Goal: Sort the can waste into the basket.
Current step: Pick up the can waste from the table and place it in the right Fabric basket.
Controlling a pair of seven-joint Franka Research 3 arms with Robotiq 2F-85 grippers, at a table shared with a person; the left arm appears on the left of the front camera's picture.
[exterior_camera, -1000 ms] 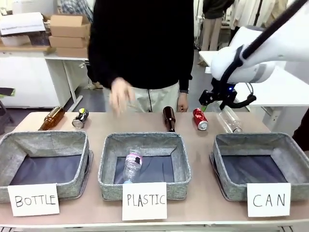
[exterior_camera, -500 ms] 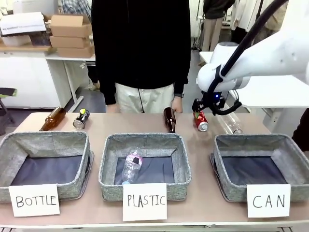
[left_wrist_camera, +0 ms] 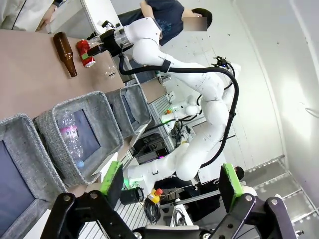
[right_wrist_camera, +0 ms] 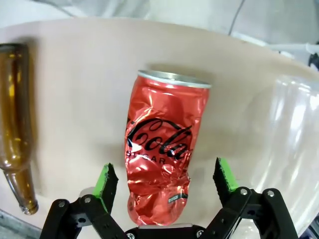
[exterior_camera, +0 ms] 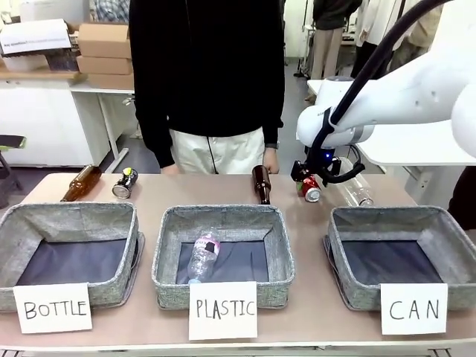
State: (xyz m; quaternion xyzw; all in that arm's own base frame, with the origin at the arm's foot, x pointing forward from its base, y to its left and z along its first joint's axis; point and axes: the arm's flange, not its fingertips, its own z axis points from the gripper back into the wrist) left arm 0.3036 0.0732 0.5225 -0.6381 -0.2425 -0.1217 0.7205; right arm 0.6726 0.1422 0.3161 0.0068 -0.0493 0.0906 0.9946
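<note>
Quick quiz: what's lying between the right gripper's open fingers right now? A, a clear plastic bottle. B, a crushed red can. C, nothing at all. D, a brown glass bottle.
B: in the right wrist view the crushed red can lies on the table between the open green pads of the right gripper, with the brown bottle off to one side.

1. The right hand (right_wrist_camera: 163, 186) hangs wide open over the red can (right_wrist_camera: 164, 159), with bare desk (right_wrist_camera: 84, 99) showing between each green pad and the can's sides.
2. A brown bottle (exterior_camera: 260, 183) lies just to one side of the can and a clear plastic bottle (exterior_camera: 355, 184) just to the other, narrowing the room there.
3. The CAN basket (exterior_camera: 401, 260) is open-topped with nothing inside.
4. A person (exterior_camera: 208, 82) stands against the far edge of the desk.
</note>
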